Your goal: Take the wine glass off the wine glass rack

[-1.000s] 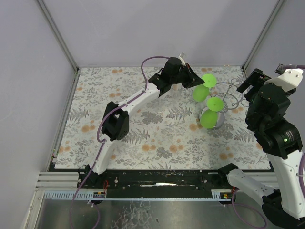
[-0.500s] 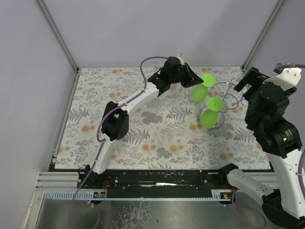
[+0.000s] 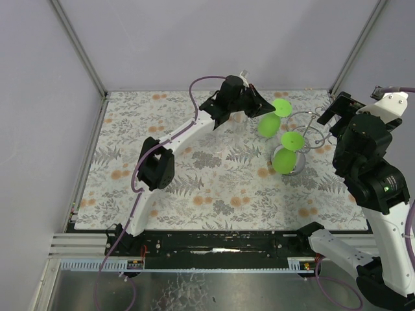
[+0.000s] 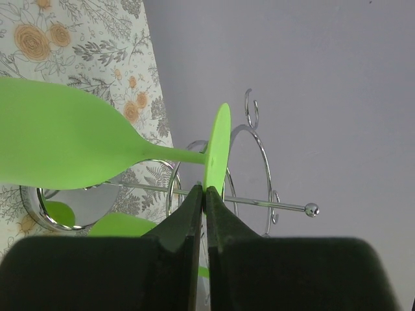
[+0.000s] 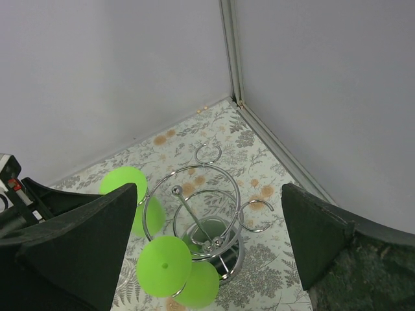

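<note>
Since a moment ago my left fingers [image 4: 188,227] have drawn the wine glass [image 4: 65,142] slightly away from the wine glass rack [image 4: 91,206]. They are clamped on its foot's rim, I judge so that the stem can slide out of the loop. My right fingers [image 5: 78,240] have spread wide and empty, with the rack below and between them, and I can read no writing anywhere.

— That green glass [image 4: 58,142] in the left gripper [image 4: 205,194], is it real glass?
— Looks like plastic: opaque, smooth, with a soft matt sheen.
— And the rack [image 4: 272,204] just beyond the fingertips?
— Polished metal wire, mirror-bright. Its base [image 4: 97,201] throws back the green.
— The gripper itself?
— Matt black, faintly grainy.
— And beneath it?
— A table cover [image 4: 39,39] printed with flowers, flat, no gloss. Cloth or vinyl, I can't tell.
</note>
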{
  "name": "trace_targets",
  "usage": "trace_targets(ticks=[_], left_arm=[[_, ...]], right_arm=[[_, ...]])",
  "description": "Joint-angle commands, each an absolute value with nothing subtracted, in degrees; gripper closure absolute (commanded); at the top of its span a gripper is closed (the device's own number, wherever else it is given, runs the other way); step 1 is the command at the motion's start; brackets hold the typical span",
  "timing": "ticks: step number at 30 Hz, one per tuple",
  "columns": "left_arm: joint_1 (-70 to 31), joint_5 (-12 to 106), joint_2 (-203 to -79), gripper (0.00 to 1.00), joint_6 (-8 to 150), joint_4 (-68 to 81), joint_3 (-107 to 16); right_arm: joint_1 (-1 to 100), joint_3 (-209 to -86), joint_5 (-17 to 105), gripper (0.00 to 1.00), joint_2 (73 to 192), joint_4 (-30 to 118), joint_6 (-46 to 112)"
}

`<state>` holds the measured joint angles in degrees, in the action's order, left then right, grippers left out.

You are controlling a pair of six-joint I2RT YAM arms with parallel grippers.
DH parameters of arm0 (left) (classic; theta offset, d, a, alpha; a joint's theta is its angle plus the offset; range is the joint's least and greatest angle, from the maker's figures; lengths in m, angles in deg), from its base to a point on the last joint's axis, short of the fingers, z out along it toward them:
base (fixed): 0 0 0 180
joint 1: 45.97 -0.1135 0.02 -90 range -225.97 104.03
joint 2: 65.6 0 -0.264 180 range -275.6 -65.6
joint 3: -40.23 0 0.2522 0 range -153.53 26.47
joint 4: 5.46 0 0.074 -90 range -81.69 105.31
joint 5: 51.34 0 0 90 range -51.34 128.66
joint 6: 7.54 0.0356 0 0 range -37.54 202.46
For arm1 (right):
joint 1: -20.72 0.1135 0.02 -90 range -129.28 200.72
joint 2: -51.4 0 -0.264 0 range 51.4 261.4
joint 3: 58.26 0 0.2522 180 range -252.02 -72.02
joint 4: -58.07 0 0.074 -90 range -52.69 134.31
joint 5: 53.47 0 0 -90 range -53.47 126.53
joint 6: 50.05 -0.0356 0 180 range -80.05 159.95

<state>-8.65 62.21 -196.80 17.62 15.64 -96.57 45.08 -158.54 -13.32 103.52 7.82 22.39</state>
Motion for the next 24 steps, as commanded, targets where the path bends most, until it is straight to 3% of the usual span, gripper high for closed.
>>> trace_targets(ticks=[1, 15, 24], left_arm=[[-10.1, 62.0, -195.1, 1.0, 16.6, 12.4, -98.7], [-11.4, 64.0, -194.4, 1.0, 15.6, 9.2, -98.7], [-19.0, 69.0, -192.6, 1.0, 19.0, 4.9, -101.0]], right_arm=[[45.0, -158.5, -12.6, 0.01, 103.3, 10.6, 22.1], [45.1, -158.3, -12.0, 0.01, 103.4, 10.5, 21.4], [45.0, -159.9, -8.8, 0.01, 106.0, 13.2, 22.8]])
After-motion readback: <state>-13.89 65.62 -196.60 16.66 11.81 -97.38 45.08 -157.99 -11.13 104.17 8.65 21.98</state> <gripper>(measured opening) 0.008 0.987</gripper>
